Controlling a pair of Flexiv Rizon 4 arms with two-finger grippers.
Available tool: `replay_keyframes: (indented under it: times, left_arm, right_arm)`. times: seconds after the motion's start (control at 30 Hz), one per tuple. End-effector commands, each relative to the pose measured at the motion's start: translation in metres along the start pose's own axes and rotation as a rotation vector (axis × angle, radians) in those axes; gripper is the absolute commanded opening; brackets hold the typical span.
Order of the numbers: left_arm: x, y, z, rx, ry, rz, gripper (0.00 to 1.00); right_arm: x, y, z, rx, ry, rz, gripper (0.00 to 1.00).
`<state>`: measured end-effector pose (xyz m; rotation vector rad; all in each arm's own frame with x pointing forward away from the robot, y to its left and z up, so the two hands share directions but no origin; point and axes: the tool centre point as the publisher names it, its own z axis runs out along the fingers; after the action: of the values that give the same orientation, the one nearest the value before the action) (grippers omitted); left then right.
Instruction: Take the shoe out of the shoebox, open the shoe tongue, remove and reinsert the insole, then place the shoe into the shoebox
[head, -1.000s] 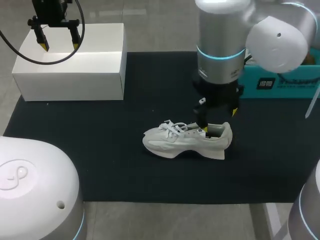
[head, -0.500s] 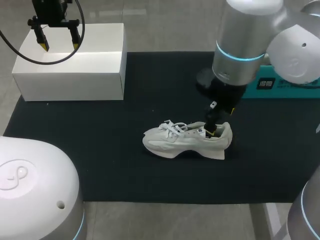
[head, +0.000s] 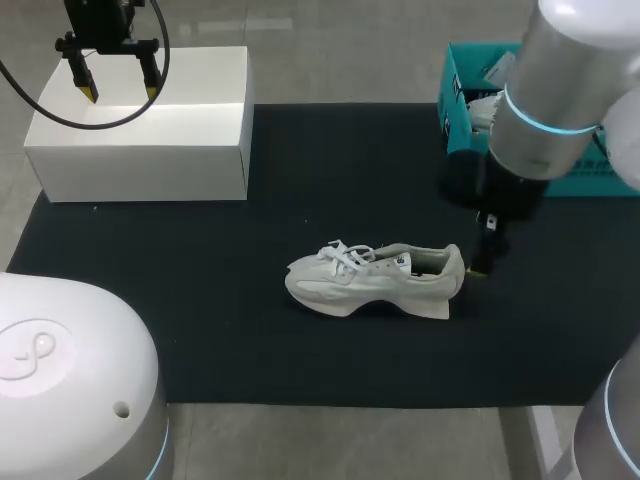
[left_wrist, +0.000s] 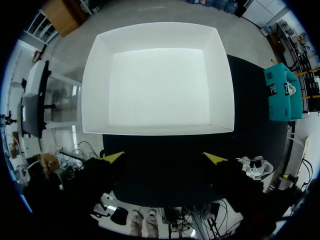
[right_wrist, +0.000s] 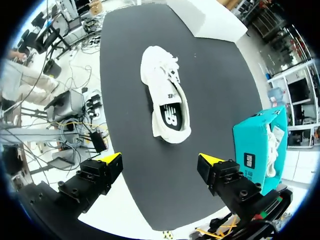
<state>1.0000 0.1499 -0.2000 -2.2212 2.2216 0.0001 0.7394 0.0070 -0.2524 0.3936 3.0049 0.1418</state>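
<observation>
Shoe (head: 375, 280) lies in the middle of the table (head: 250, 330), insole (right_wrist: 170, 116) inside. The right pincer (right_wrist: 162, 159), open and empty, has moved from above the heel opening to 3 o'clock of the heel, so probably the insole is reinserted; the shoebox (head: 455, 105) waits at 1 o'clock.

A white sneaker (head: 375, 280) lies on the black mat (head: 250, 340), toe toward my left and heel toward my right, its laces loose and the dark inside of its opening showing. The right gripper (head: 485, 258) hangs just beside the heel, outside the shoe, one yellow tip well above the mat. Behind the right arm (head: 560, 90), an open teal shoebox (head: 458, 105) sits at the mat's far edge with something white inside. The left gripper (head: 119, 90) hovers over a white box (head: 150, 140) at the far left corner, fingers (head: 88, 90) spread apart.
</observation>
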Motion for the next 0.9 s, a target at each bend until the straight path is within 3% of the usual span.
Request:
replay_keyframes:
  times: [0.03,0.37,0.47,0.73,0.9]
  left_arm:
    - [0.0,0.0,0.0,0.0,0.0,0.0,1.0]
    - [0.0,0.0,0.0,0.0,0.0,0.0,1.0]
    - [0.0,0.0,0.0,0.0,0.0,0.0,1.0]
    - [0.0,0.0,0.0,0.0,0.0,0.0,1.0]
    - [0.0,0.0,0.0,0.0,0.0,0.0,1.0]
  right_arm:
    - [0.0,-0.008,0.003,-0.416,0.036,-0.217,1.0]
    - [0.0,-0.008,0.003,-0.416,0.036,-0.217,1.0]
    - [-0.004,-0.012,0.02,-0.523,0.042,-0.195,1.0]
    - [-0.019,-0.03,0.053,-0.669,0.036,-0.13,1.0]
    - [-0.026,-0.039,0.068,-0.679,0.057,-0.131,1.0]
